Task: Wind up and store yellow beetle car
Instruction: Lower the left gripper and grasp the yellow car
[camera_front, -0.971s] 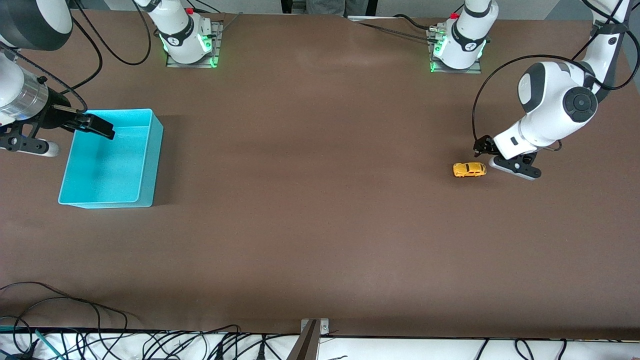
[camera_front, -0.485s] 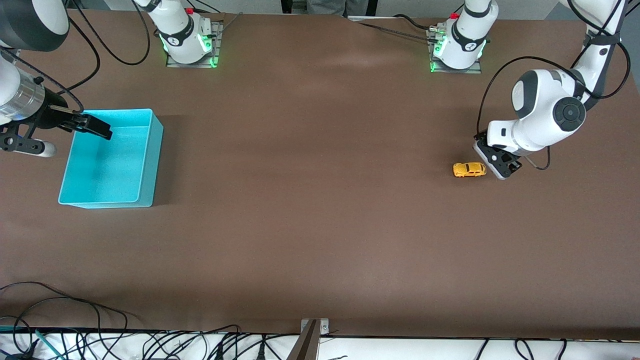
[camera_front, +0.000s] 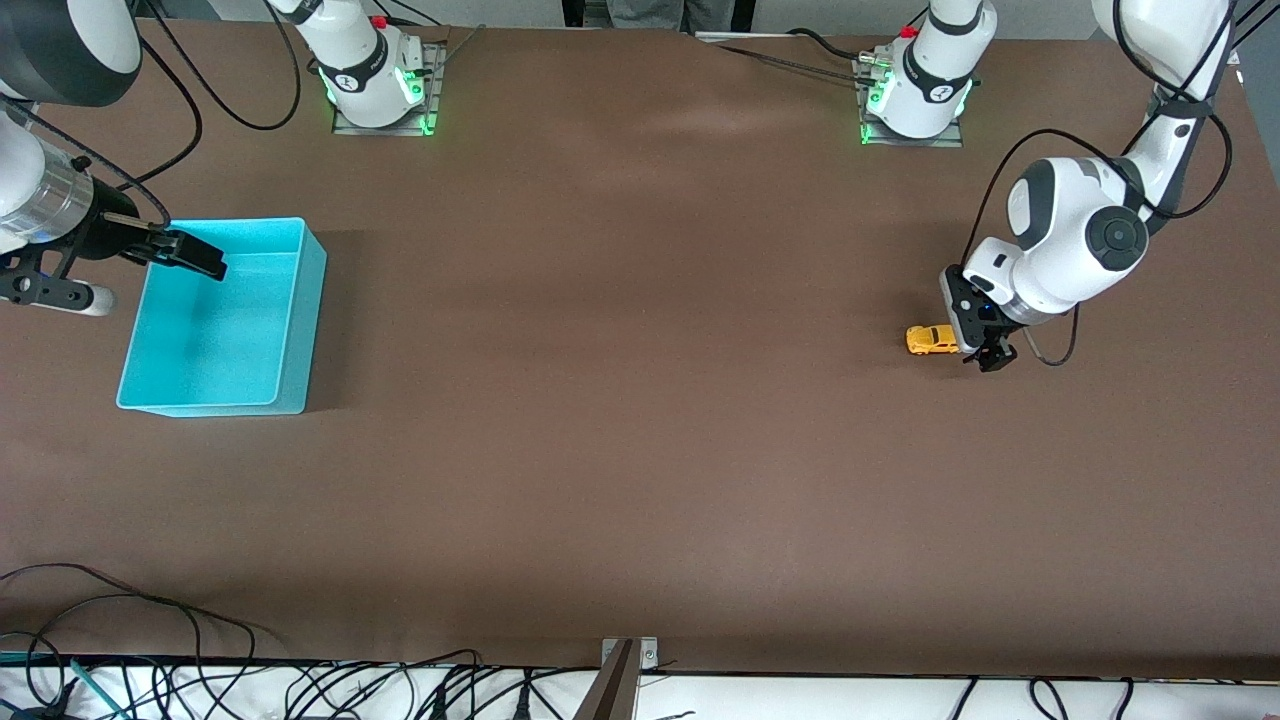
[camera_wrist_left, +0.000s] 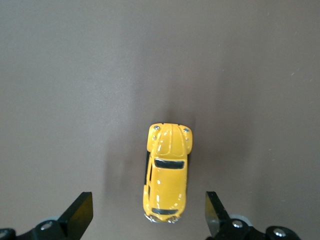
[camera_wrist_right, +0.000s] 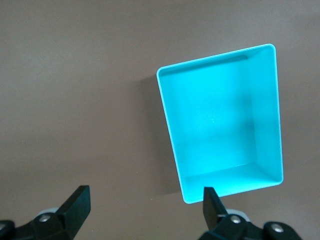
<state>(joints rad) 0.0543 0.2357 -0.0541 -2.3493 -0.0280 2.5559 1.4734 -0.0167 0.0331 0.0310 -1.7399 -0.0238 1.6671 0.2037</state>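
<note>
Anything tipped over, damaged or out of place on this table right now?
Nothing stands out. The yellow beetle car sits upright on its wheels on the table, with the open left gripper over its end. The turquoise bin is upright and empty; the open right gripper waits above it.

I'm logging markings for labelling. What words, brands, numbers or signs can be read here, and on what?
None can be read.
Yellow beetle car: no lettering visible.
Turquoise bin: plain.
Dark marks on the arm bases: too small to read.
</note>
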